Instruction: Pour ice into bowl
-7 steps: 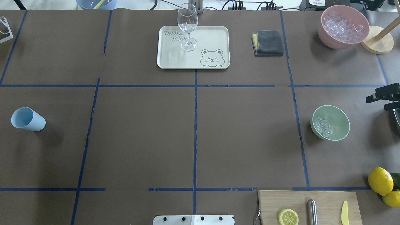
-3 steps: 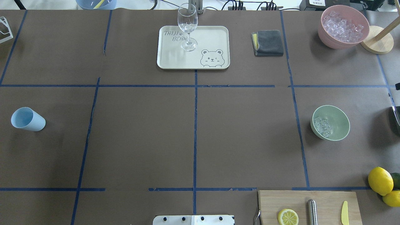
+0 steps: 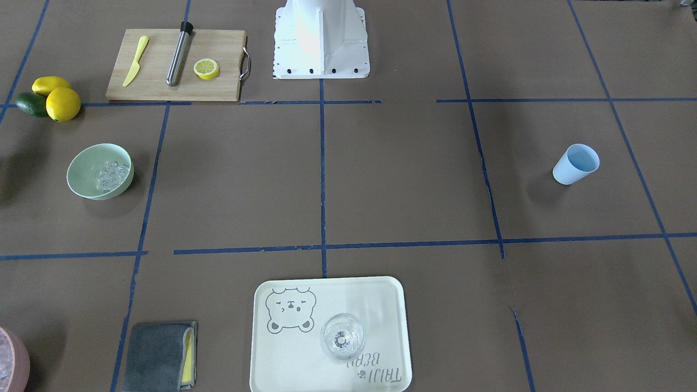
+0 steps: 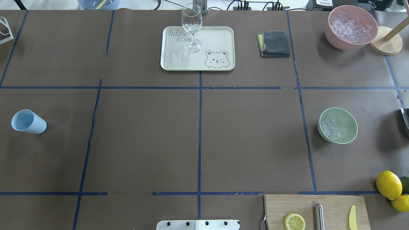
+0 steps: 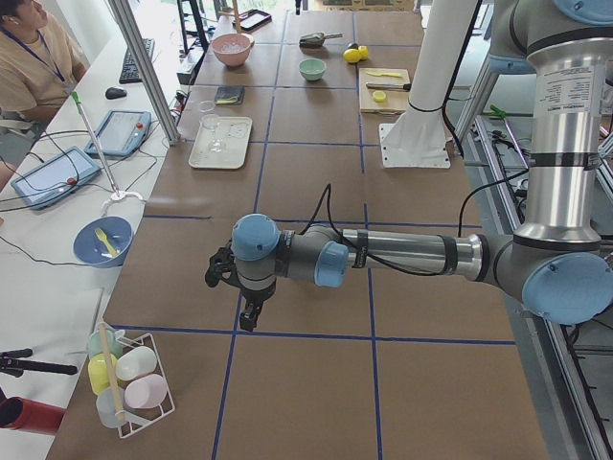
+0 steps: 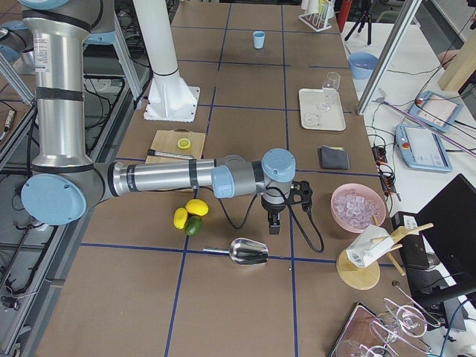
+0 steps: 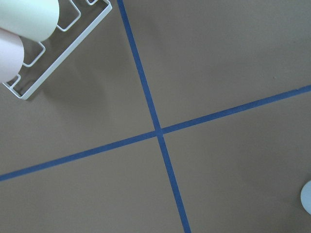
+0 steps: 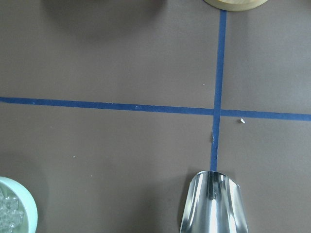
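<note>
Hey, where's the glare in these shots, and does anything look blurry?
Front-facing view: the white robot base is blown out and much of its surface detail is lost. Right wrist view: the metal scoop mirrors bright streaks. Overhead view: soft, faint shadows lie beside the bowl and the blue cup, and there is no motion blur.

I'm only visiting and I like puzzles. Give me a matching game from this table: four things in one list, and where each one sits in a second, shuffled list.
Things
1. glass
2. lemon half
3. ice
4. blue cup

Places
A. on the cutting board
B. by itself on the table
C. on the tray
D. in the green bowl

Pairs: 1-C, 2-A, 3-D, 4-B
</note>
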Robot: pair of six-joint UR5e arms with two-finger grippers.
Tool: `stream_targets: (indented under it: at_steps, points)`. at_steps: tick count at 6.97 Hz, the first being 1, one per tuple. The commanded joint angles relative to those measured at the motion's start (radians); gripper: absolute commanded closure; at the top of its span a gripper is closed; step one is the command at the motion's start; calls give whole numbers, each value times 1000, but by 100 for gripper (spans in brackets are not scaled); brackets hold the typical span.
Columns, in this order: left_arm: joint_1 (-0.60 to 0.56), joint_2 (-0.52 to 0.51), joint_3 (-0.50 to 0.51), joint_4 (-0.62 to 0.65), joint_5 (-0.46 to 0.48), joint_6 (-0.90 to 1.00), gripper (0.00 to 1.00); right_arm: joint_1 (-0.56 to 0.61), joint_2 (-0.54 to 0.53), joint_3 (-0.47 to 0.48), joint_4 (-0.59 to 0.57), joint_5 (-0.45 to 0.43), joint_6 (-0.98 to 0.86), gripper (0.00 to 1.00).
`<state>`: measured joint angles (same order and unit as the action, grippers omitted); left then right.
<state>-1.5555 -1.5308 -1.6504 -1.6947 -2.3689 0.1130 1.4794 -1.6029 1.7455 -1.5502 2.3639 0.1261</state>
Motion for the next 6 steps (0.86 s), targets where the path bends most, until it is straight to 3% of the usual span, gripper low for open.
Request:
stream_targets:
  at_steps: [1, 3, 6]
  points:
    - [-5, 37, -31, 0, -3, 11, 0, 19, -5, 94, -157, -45, -80, 0]
    - [-3, 84, -55, -2, 0, 10, 0, 16, -14, 88, -151, -40, -74, 0]
    - [0, 57, -80, 9, -1, 10, 0, 15, -16, 69, -143, -35, -63, 0]
